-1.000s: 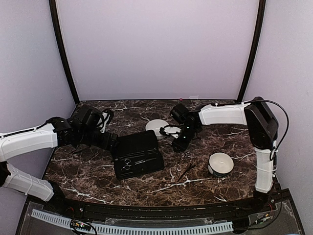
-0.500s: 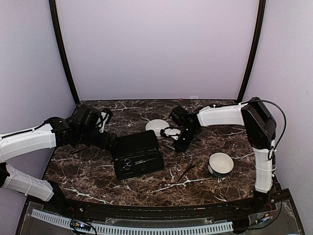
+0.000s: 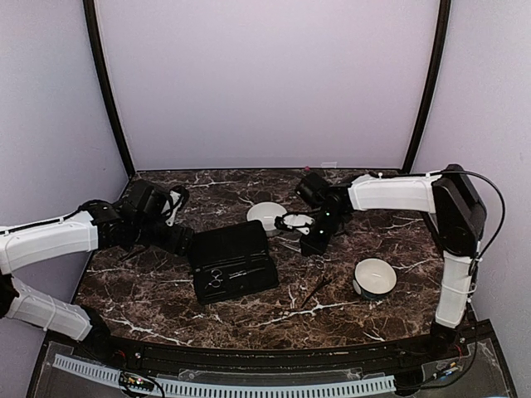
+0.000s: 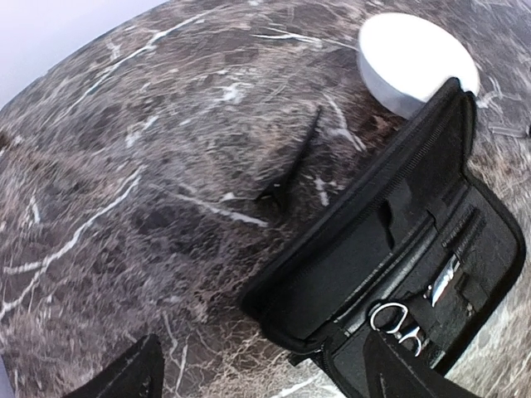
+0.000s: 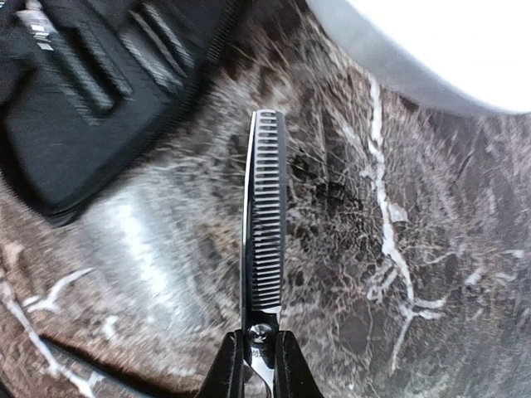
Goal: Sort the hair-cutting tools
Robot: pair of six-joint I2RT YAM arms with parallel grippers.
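My right gripper (image 5: 258, 369) is shut on a pair of silver thinning scissors (image 5: 267, 232) at the pivot. The toothed blade points out over the marble between the black case (image 5: 91, 83) and a white bowl (image 5: 440, 41). From above, this gripper (image 3: 314, 240) sits just right of the open case (image 3: 234, 259). Another pair of silver scissors (image 3: 217, 279) lies strapped inside the case. A slim black stick (image 3: 317, 290) lies on the table. My left gripper (image 4: 265, 377) is open, its fingers on either side of the case's left corner (image 4: 315, 323), holding nothing.
One white bowl (image 3: 375, 276) stands at the front right and another (image 3: 265, 213) behind the case. The left wrist view shows the slim black stick (image 4: 299, 157) on the marble beyond the case lid, near a white bowl (image 4: 415, 58).
The right gripper has shut on the thinning scissors, and the right arm has shifted a little to the right. The left arm has barely moved.
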